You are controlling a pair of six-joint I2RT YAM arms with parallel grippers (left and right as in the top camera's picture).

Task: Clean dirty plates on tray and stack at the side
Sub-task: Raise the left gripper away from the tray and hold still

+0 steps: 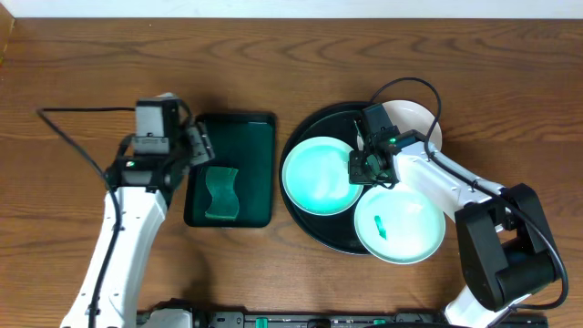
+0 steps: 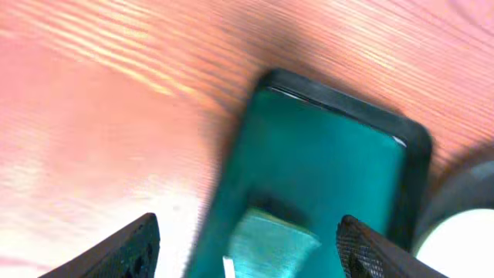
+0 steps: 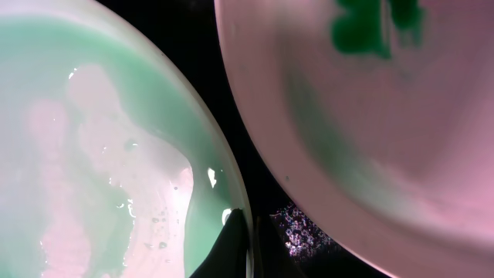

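Jaws of the right gripper (image 1: 366, 168) sit clenched at the right rim of the wet mint plate (image 1: 319, 175), the smeared plate (image 1: 399, 223) just beyond, both on the black tray (image 1: 310, 123). Jaws of the left gripper (image 1: 202, 143) hang released above the sponge (image 1: 220, 193) in the green tray (image 1: 255, 146), farther from both plates.

3 plates (image 1: 319, 175) on black tray (image 1: 314, 128), 1 smeared

This looks like a robotics lab bench: a wood-grain table (image 1: 82, 55) fills the frame, two cabled white-and-black robot arms (image 1: 118, 237) rise from its lower edge, and plates (image 1: 314, 178) sit on a tray (image 1: 328, 121) right of centre.
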